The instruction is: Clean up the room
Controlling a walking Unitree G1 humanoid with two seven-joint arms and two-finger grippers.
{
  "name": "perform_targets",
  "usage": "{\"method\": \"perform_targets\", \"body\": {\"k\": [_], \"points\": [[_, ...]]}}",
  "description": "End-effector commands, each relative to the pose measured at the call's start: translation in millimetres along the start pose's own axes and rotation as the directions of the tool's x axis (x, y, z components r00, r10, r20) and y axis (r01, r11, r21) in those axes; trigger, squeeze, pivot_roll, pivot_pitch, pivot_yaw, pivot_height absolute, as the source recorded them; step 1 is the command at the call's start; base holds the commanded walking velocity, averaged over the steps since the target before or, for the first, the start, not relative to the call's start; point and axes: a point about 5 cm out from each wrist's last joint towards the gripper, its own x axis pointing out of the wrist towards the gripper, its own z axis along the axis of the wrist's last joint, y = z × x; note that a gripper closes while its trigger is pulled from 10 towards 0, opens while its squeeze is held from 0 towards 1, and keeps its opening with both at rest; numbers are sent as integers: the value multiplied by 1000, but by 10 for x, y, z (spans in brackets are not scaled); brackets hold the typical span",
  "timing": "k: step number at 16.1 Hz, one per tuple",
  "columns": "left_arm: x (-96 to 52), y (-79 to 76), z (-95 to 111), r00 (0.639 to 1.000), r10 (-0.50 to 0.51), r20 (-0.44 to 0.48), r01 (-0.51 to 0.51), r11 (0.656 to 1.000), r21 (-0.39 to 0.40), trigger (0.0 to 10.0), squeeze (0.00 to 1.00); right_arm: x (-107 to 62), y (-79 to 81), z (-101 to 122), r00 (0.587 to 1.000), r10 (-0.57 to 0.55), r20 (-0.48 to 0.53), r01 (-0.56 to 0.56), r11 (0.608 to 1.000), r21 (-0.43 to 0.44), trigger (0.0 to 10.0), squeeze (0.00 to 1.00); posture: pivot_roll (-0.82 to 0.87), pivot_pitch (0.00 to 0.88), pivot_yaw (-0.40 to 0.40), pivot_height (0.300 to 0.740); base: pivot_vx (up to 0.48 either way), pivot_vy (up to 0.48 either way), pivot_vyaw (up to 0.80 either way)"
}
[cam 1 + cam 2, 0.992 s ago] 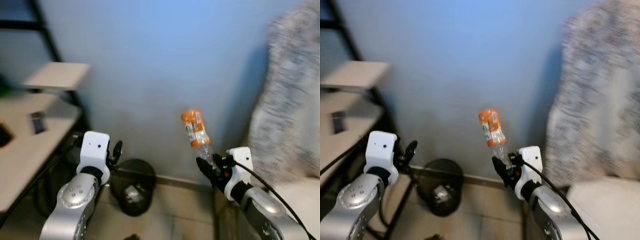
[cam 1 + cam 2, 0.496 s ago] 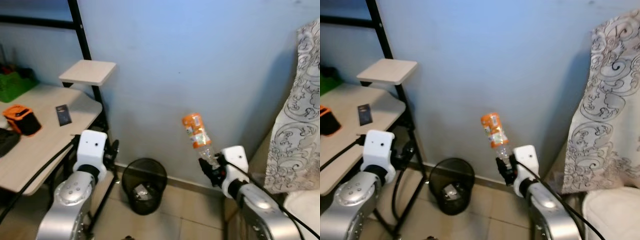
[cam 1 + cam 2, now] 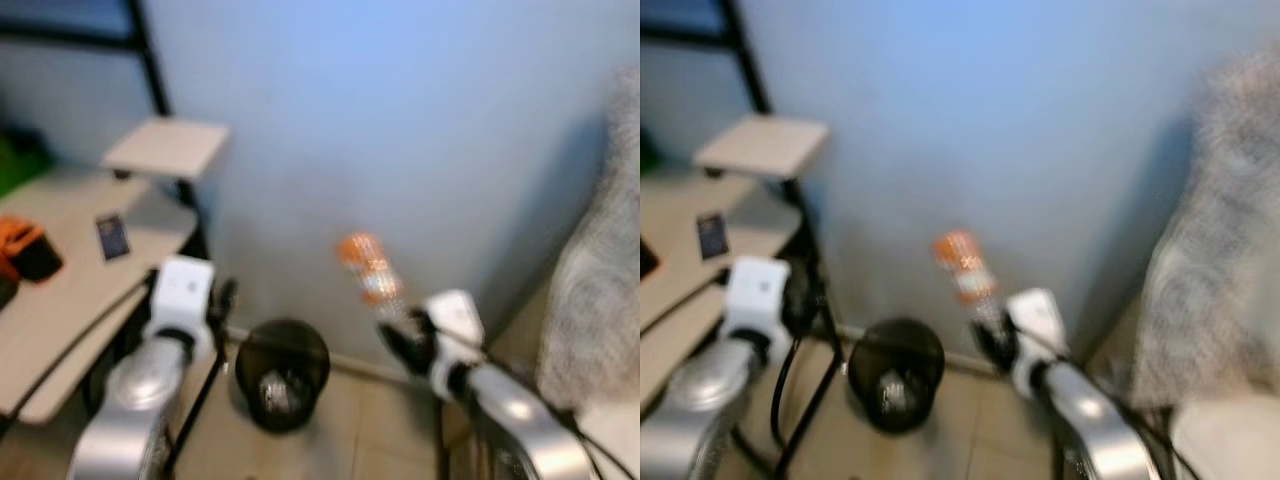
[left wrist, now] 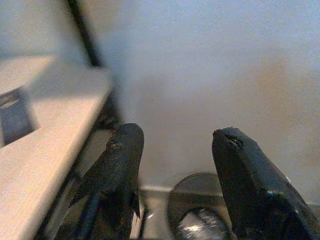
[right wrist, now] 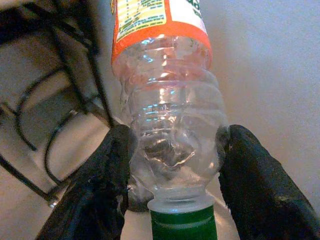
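bottle (image 5: 170, 135): showing clear, orange label, green cap
bin (image 3: 282, 372): looking black mesh
wall (image 3: 400, 120): appearing pale blue
my end effector fingers (image 5: 260, 185): showing black

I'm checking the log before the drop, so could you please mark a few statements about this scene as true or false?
1. The right gripper is clamped on a clear plastic bottle with an orange label. True.
2. The bottle's cap is red. False: it is green.
3. The left gripper holds a phone. False: its fingers are open and hold nothing.
4. A black mesh wastebasket stands on the floor by the blue wall. True.
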Motion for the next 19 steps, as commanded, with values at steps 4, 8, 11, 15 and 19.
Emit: {"method": "perform_targets", "body": {"k": [4,8,11,15,19], "points": [[0,-81,64,999,-38,31,37,999,10,10000,0,-52,-88,-41,1000,3,-21,-3,1000,-28,10000,0,-95,0,-6,740,338,0,0],[-3,-99,63,998,-51,30,51,998,22,10000,0,-29,-142,-66,999,8,-47,-10,999,-50,10000,0,-82,0,-22,740,337,0,0],[-22,-111,54,998,-65,25,64,997,36,10000,0,-5,-174,-126,995,13,-98,-19,998,-62,10000,0,-74,0,-30,740,324,0,0],[-28,-257,-21,952,-303,-42,306,947,101,10000,0,234,-157,-448,926,85,-368,-147,978,-145,10000,0,-58,0,-45,740,0,0,0],[-62,-276,-101,839,-516,-170,540,827,155,10000,0,440,-163,-655,858,97,-505,-222,956,-193,10000,0,-55,0,-46,740,0,0,0]]}}
